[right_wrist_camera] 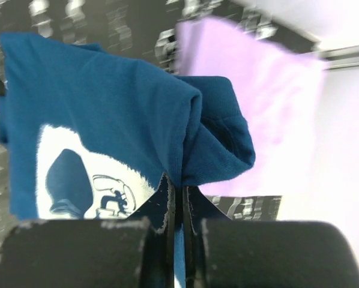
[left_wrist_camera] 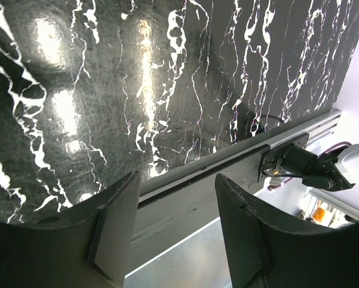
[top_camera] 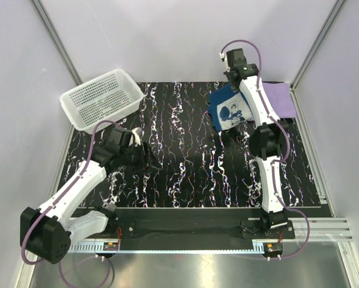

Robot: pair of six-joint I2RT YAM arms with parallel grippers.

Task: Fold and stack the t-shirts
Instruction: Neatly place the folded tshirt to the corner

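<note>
The dark teal-blue t-shirt (top_camera: 229, 111) with a white printed graphic is folded at the back right of the table, lifted at one edge. My right gripper (right_wrist_camera: 178, 183) is shut on a fold of that blue t-shirt (right_wrist_camera: 107, 114), which hangs from the jaws. The pale lavender t-shirt (top_camera: 280, 99) lies folded flat just to the right; in the right wrist view the lavender t-shirt (right_wrist_camera: 257, 108) shows behind the blue one. My left gripper (left_wrist_camera: 176, 198) stands open with nothing between its fingers, over the left part of the table (top_camera: 185, 162).
A white perforated basket (top_camera: 101, 99) stands at the back left corner. The metal rail (top_camera: 197, 231) with both arm bases runs along the near edge. White walls and frame posts close in the back and sides.
</note>
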